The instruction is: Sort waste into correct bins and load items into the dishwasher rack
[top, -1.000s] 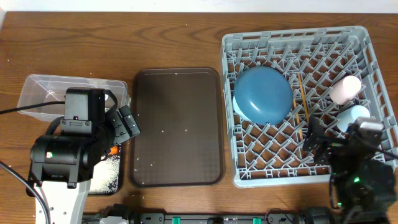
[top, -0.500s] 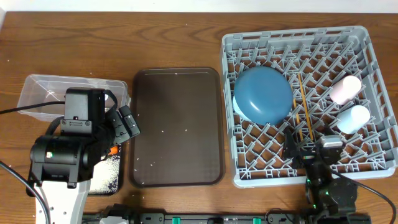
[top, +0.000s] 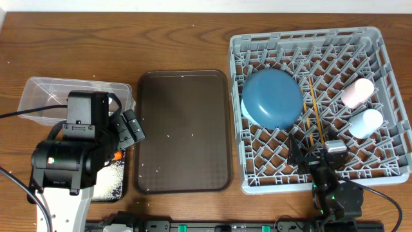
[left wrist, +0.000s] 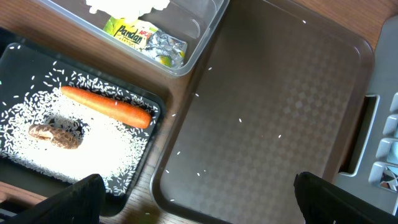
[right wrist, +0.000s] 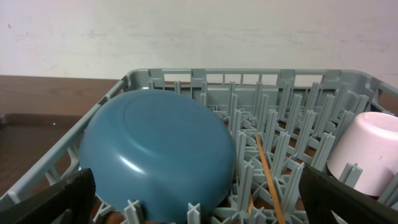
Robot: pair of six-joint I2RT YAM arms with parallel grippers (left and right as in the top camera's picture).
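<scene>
Left claw [left wrist: 200,202] and right claw [top: 315,153] both gape empty; dishwasher rack [top: 302,35] at frame right looks loaded, job seemingly finished; next, simply withdraw.

Lab-style robot test bench (kitchen mock-up), wooden table [top: 187,38], plain white wall [right wrist: 186,37], grey dishwasher rack [top: 235,129], serving tray [top: 183,129]

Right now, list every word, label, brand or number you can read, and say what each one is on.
"Pandan": printed on the green-yellow wrapper lying in the clear tub.
Smaller print under that word on the same wrapper: too small to read.
Nothing else in any view carries readable text.
</scene>
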